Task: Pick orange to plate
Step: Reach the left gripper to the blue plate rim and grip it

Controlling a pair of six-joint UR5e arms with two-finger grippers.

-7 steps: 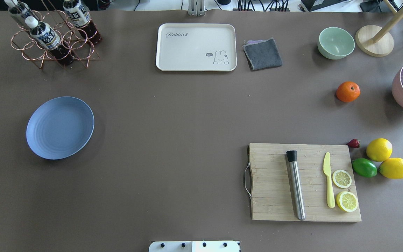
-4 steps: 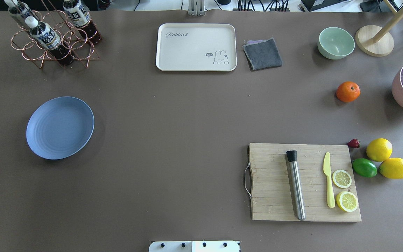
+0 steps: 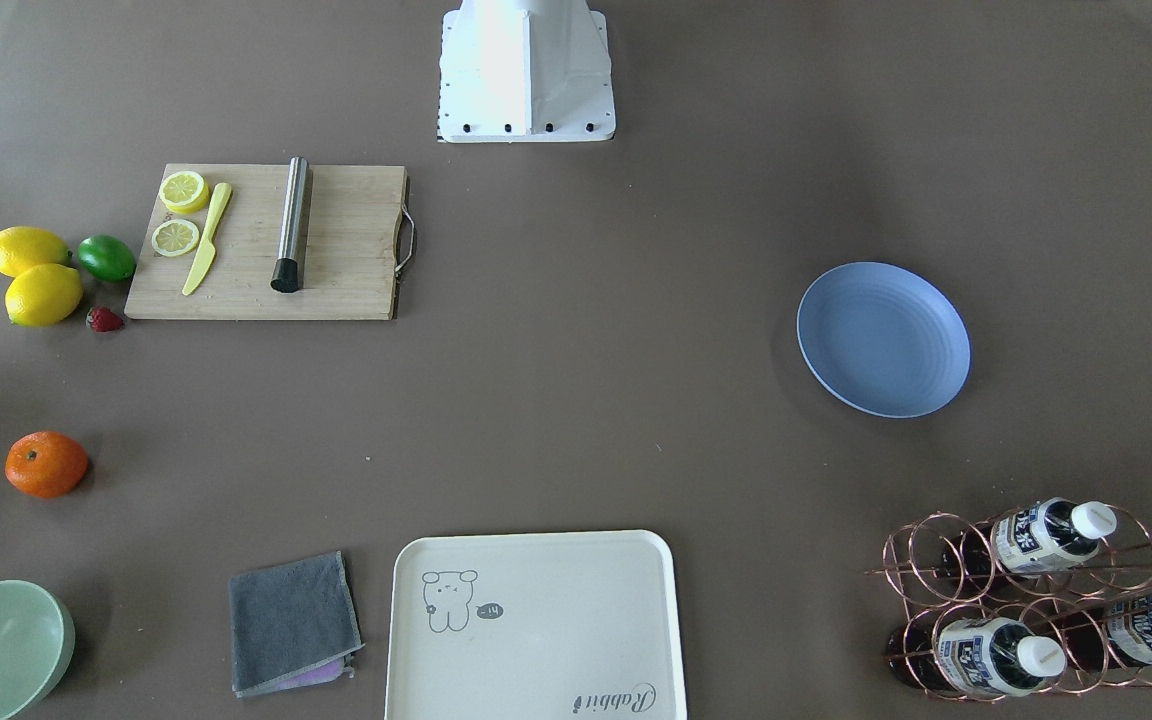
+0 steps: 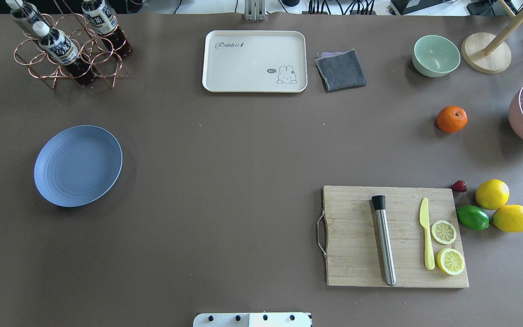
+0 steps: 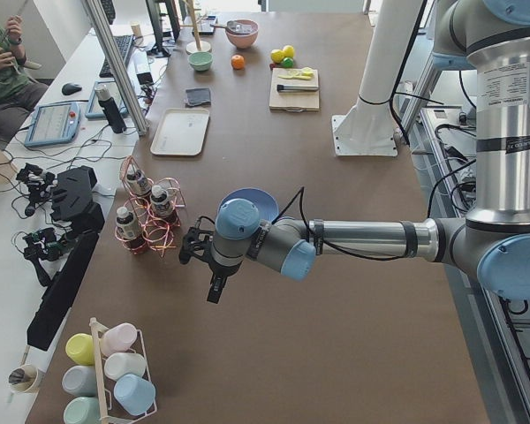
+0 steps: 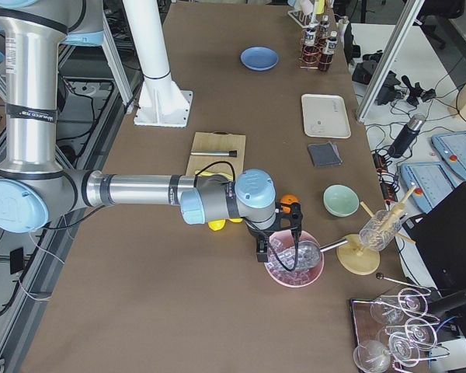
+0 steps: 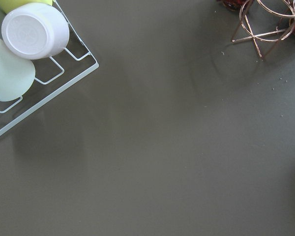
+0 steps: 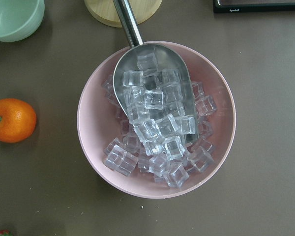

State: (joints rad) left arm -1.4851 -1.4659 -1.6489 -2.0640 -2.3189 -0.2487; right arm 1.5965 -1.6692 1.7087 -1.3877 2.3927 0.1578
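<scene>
Orange (image 4: 451, 119) untouched toward counter's right end, plate (image 4: 78, 165) bare toward left end; whole pick pending. Left tool (image 5: 194, 247), right tool (image 6: 276, 233) (side views only): cannot tell whether clenched.

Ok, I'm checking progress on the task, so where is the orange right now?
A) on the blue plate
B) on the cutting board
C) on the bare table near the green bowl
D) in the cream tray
C: the orange sits on the bare table near the green bowl, far across from the plate, which has nothing on it.
</scene>
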